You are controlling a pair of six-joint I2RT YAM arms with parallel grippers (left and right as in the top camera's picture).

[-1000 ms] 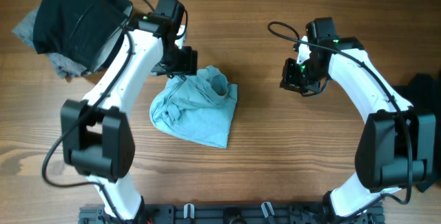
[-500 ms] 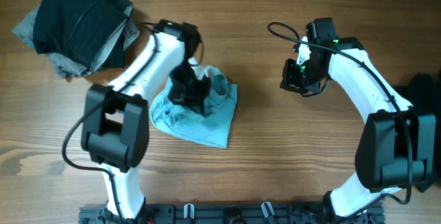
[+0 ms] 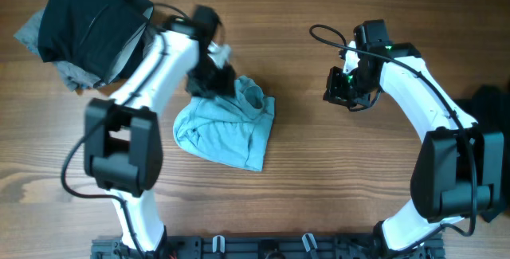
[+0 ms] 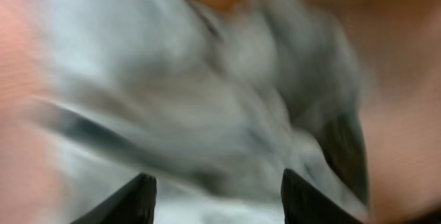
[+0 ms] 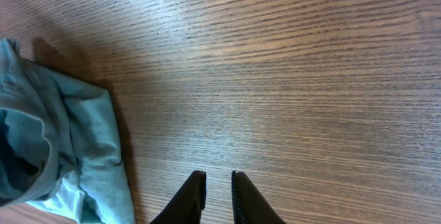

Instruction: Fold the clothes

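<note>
A crumpled light-blue garment (image 3: pixel 227 127) lies in a heap on the wooden table, left of centre. My left gripper (image 3: pixel 209 76) hovers over its upper left edge, jaws wide open and empty. The left wrist view is motion-blurred; the open fingers (image 4: pixel 217 196) frame the pale cloth (image 4: pixel 207 79) just below. My right gripper (image 3: pixel 343 88) hangs above bare wood to the right of the garment, fingers nearly together with nothing between them (image 5: pixel 218 182). The garment's edge shows at the left of the right wrist view (image 5: pixel 62 148).
A pile of dark and grey clothes (image 3: pixel 84 24) sits at the back left corner. Another dark item (image 3: pixel 490 103) lies at the right edge. Bare wood (image 3: pixel 351 179) lies between the garment and the right arm.
My left gripper swung down over the middle of the garment, then back up to its upper left edge. The garment's shape has not changed. The right arm has not moved.
</note>
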